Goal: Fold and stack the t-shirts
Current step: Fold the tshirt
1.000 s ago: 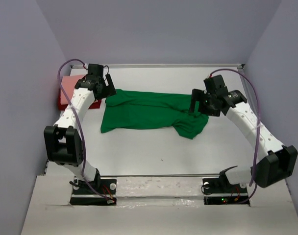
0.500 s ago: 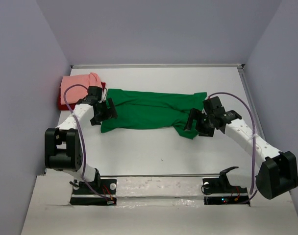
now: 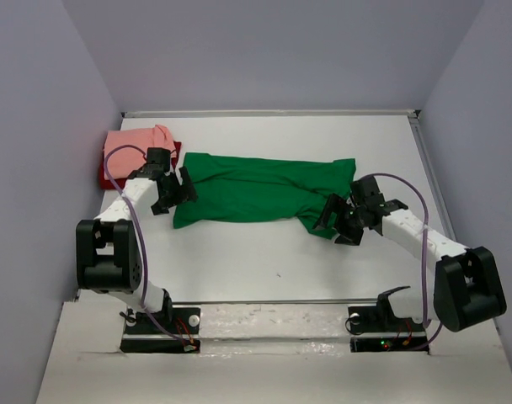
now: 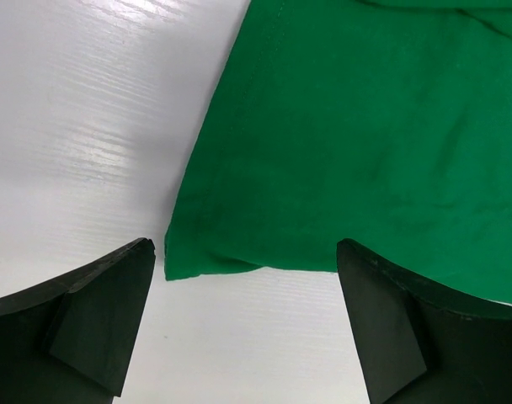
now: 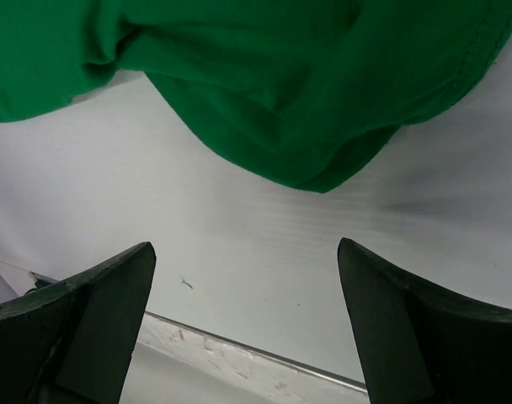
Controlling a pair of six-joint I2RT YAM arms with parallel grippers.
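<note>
Both end effectors (image 3: 185,192) (image 3: 333,223) have dropped beside the green t-shirt (image 3: 256,189), spread wide, empty.

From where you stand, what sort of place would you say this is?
Likely a robot lab cell: plain walls enclose a white table, two arms bolted at its edge, a green t-shirt spread between them.

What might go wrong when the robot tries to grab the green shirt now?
The green shirt lies flat on the table, so the open left gripper might slide over its corner and miss it. The shirt's right end is bunched up by the open right gripper, so a fold from there could turn out crooked. The left arm is also close to the pink shirt and might bump it.
</note>
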